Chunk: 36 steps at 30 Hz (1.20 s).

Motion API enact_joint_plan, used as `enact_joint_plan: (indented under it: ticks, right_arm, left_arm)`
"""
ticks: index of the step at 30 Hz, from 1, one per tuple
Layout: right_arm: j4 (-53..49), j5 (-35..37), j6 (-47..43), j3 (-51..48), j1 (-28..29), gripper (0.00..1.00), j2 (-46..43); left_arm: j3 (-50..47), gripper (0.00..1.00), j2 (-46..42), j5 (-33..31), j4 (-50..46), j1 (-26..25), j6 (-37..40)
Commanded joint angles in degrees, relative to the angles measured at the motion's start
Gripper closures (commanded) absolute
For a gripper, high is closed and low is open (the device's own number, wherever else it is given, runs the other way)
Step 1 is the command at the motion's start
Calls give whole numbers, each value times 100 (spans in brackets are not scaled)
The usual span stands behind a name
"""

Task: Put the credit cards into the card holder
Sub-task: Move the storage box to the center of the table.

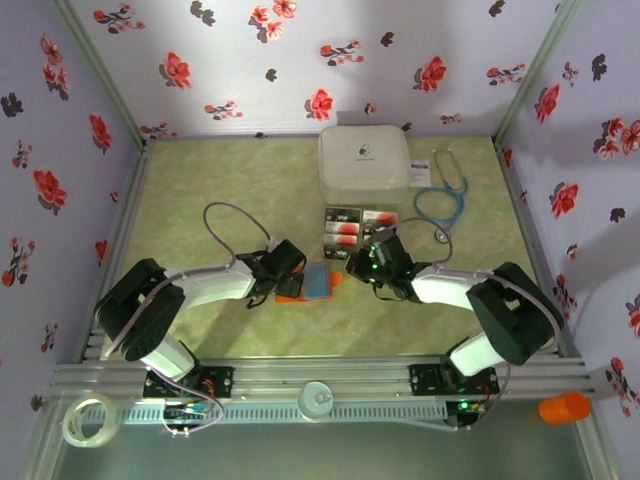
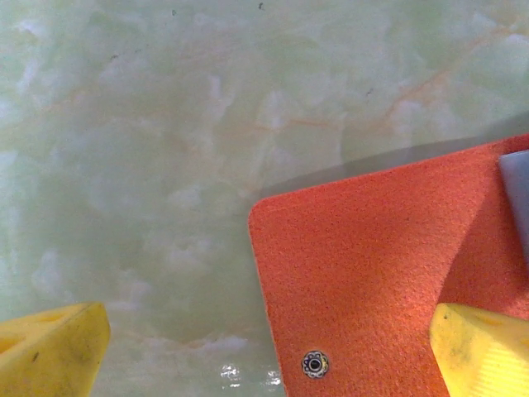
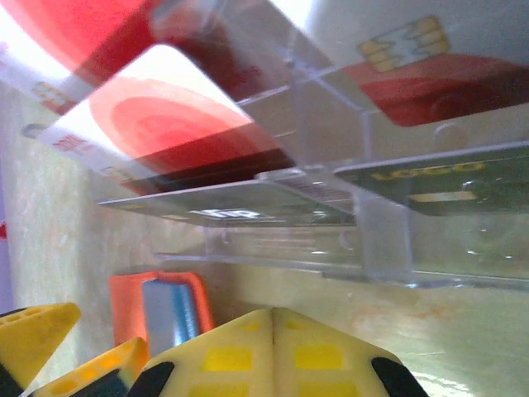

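left hand [image 2: 264,356]: apart, straddling card holder [image 2: 372,265] corner, likely steadying it | right hand [image 3: 273,331]: together, empty; credit cards [image 3: 165,124] racked just ahead

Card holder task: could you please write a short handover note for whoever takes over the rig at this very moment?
Left gripper: open, empty, low over the table, one finger above a corner of the card holder, the other beside it.
Right gripper: shut, empty, pointing at the clear rack.
Card holder: lies open, grey-blue inside up, no card seen in it.
Credit cards: all sit in the clear rack, between the holder and the white case.
Done: holder is open.
Left: pick each card and put it into the holder.
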Motion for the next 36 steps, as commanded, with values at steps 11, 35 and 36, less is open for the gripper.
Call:
enact_joint_plan:
  ticks: [11,35,36]
  right_arm:
    - [259,-220,-225,329,-337,100,790]
    - [-845,-229,-395,770,673,100,-559]
    - [-844,-218,-384,805,745,100,-517]
  left_arm:
    - [178,0,134,-175,-601,-25,214]
    - [422,0,75,-321,-696,-42,470]
    - [437,0,77,-327,-694,-49,485]
